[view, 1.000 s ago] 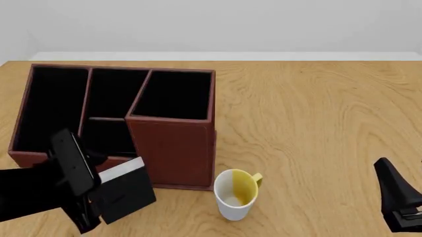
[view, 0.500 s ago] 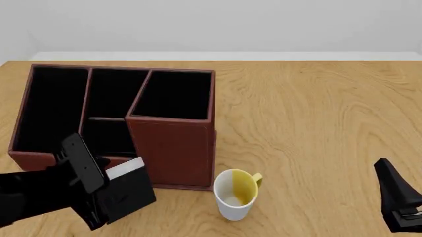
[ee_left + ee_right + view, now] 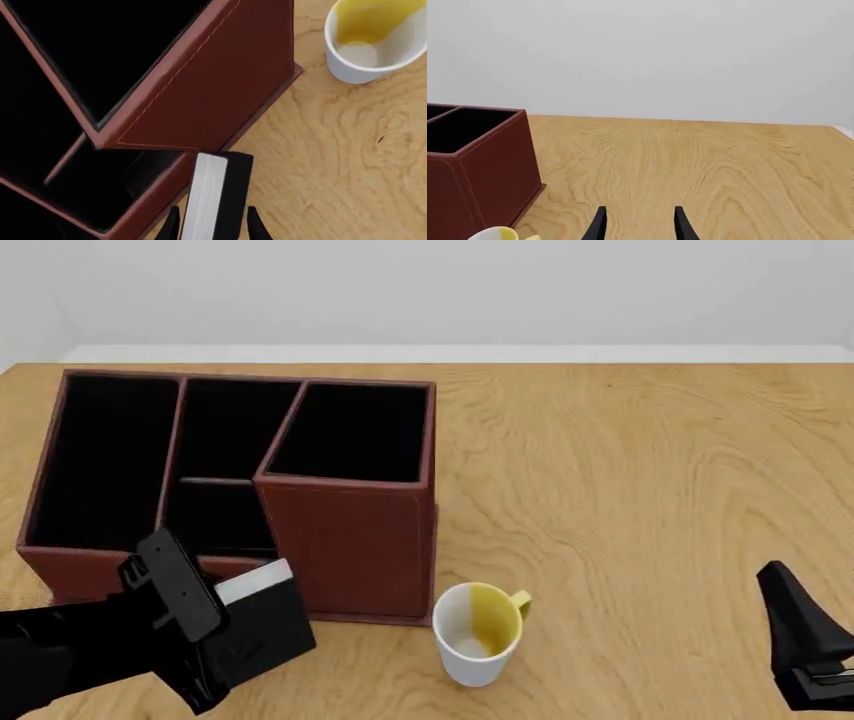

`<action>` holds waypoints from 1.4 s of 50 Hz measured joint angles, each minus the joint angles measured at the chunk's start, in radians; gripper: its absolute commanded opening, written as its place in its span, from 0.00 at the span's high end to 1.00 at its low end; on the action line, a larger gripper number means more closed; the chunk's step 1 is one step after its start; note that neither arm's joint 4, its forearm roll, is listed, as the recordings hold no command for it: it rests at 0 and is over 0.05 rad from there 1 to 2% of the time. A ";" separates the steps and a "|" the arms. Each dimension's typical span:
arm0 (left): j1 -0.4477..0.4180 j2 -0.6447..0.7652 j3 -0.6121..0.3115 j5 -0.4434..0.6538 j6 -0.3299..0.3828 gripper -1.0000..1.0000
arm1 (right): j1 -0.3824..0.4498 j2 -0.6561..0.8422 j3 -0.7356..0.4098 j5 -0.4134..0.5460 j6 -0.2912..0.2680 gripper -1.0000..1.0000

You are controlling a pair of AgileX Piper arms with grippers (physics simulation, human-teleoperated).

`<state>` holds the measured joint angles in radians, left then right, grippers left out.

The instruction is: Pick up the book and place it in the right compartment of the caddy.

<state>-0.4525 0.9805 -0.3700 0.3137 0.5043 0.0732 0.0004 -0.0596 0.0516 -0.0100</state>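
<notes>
**Black book between the left pincer's open fingers at the caddy's near wall**

The small, thin black book with a white page edge point(image 3: 215, 192) point(image 3: 260, 625) is between the two parted fingers of the left pincer point(image 3: 213, 227) point(image 3: 200, 660), not yet clamped. It rests tilted, low and just in front of the near wall of the large reddish-brown leather-look caddy with a black interior point(image 3: 350, 540) point(image 3: 220, 90), outside every section. The tall right compartment with its slanted dividing wall point(image 3: 350, 430) point(image 3: 100, 45) is seen up and to the right of the book in the front view.

A white mug with a yellow inside point(image 3: 477, 633) point(image 3: 373, 42) stands upright on the light wooden tabletop point(image 3: 641, 490), near the caddy's near right corner and apart from it.

The right pincer point(image 3: 640, 225) point(image 3: 807, 650) is held with its fingers parted and nothing between them, at the tabletop's near right, well apart from mug and caddy.
</notes>
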 measured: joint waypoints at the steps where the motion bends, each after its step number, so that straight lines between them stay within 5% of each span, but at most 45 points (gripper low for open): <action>1: 0.000 0.000 0.002 -0.001 -0.001 0.00 | 0.000 0.000 0.000 0.000 0.000 0.00; 5: -0.002 -0.004 0.007 -0.002 -0.005 0.00 | 0.001 0.000 -0.001 0.000 0.000 0.00; 6: -0.003 -0.006 0.007 -0.001 -0.006 1.00 | 0.001 0.000 -0.002 0.000 0.000 0.00; 38: -0.051 -0.099 0.018 0.087 -0.002 1.00 | -0.001 0.000 -0.012 0.005 0.001 0.00; 70: -0.174 -0.439 -0.056 0.465 -0.047 1.00 | 0.019 0.000 -0.051 0.017 0.016 0.00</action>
<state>-0.6269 0.5414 -0.4264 0.7789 0.4577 0.0922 0.0001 -0.1106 0.0684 0.0065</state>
